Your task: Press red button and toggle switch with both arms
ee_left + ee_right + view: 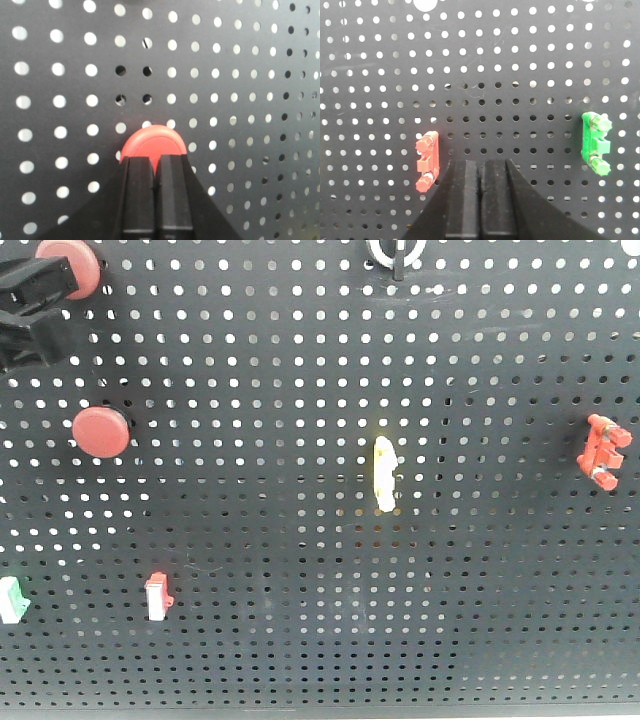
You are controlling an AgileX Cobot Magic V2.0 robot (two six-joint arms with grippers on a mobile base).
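Left tool (155,159): fingers pressed together, holding nothing; tips overlap the lower edge of the red button (152,142).
Red button: at 12 o'clock of those tips, far toward 10 o'clock on the upright board; contact cannot be told.
Right tool (480,165): likewise closed and empty, facing bare holes.
Toggle switch (427,162): at 9 o'clock of the right tool, near but apart; green switch (596,142) at 3 o'clock.
Press: nudge toward 12 o'clock to centre, then push square-on.
Toggle: shift toward 9 o'clock first, meeting the lever, not its bracket.
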